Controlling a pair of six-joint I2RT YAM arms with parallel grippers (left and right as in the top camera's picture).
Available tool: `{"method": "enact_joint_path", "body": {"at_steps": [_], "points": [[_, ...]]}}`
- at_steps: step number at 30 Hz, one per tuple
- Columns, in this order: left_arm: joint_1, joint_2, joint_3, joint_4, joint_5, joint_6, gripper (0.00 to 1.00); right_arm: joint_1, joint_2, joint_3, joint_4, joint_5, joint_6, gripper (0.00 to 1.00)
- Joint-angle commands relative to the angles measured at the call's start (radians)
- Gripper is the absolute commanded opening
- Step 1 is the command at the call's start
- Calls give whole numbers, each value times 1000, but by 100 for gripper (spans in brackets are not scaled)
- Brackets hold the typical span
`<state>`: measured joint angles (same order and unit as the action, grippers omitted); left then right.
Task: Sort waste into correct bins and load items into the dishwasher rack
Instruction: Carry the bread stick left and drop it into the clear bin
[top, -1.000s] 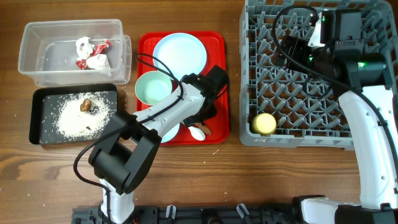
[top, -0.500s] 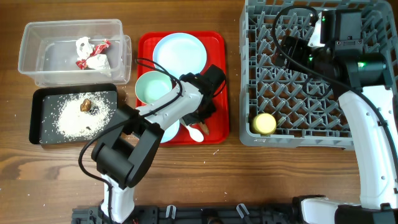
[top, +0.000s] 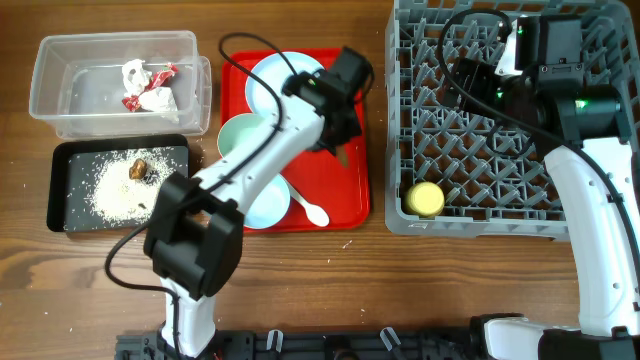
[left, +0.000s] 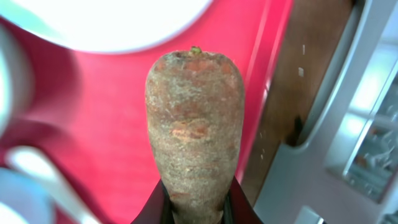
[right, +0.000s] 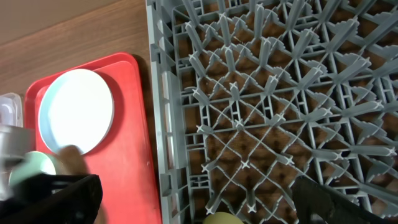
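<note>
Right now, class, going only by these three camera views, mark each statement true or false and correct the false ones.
1. The left gripper holds a long brown food scrap. True.
2. The yellow cup stands on the red tray. False: it sits in the grey rack, near its front left corner.
3. The white spoon lies in the grey rack. False: it lies on the red tray.
4. The red wrapper is in the clear tub. True.
5. The black tray holds nothing. False: white grains are scattered in it.
</note>
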<state>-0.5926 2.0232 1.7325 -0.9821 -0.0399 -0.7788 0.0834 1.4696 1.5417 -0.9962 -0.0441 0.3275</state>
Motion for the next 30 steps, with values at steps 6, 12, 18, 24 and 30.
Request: {"method": "enact_joint_path", "body": {"at_steps": [6,12,18,24,30], "points": [[412,-106,57,27,-171,38,4,2,-1,8,9,-8,-10,100],[647,-97,53,130,-167,5,4,2,-1,8,27,-9,-10,100],[771,-19,53,187,-171,-41,4,2,-1,8,37,-9,-9,100],[802,90,53,224,-188,-97,6,2,-1,8,33,-9,-10,100],[804,98,54,235,-189,-92,47,2,-1,8,15,-9,-11,100]]}}
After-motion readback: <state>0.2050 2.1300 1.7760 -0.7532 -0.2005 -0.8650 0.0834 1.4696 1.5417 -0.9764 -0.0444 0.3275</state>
